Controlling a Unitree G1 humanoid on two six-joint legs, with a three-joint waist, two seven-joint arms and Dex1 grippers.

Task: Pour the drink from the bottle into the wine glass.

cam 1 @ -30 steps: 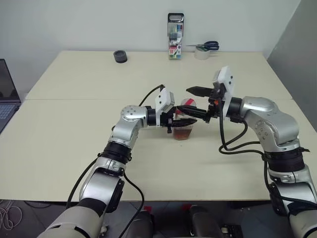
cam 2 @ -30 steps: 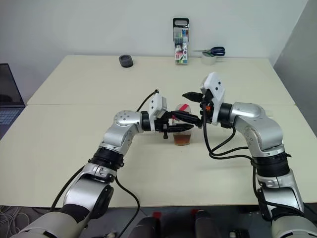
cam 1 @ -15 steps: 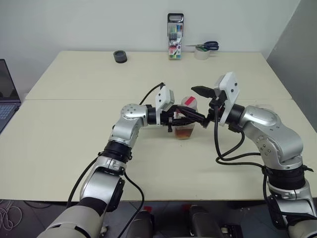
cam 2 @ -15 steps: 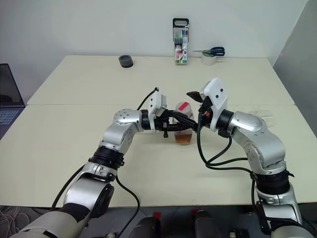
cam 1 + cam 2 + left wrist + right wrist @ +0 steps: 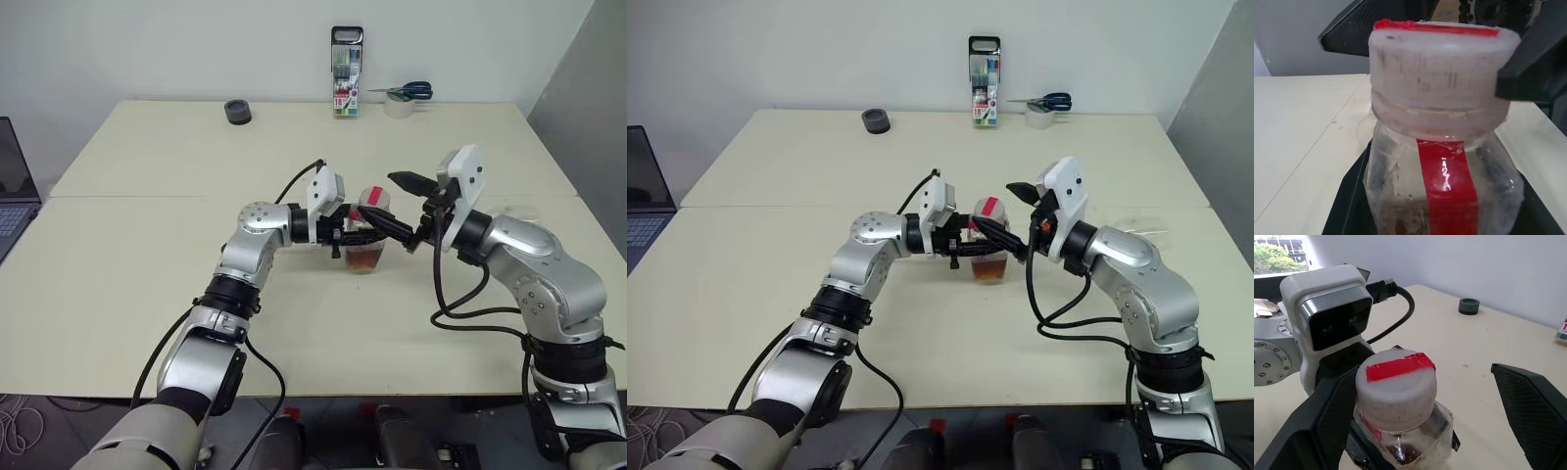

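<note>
Cream-coloured table [image 5: 137, 294] carried the work near its middle; left gripper [image 5: 355, 233] reached level from the robot's left, its fingers pinching the bottle [image 5: 365, 240] at the body, apparently to steady it upright on the table for uncapping; right gripper [image 5: 404, 210] stood with jaws spread wide on either side of the white cap [image 5: 1396, 387], not yet touching it; the cap, marked with red tape, was on, so pouring had not begun; the drink [image 5: 363, 260], amber-brown, filled only the bottle's lower part.
</note>
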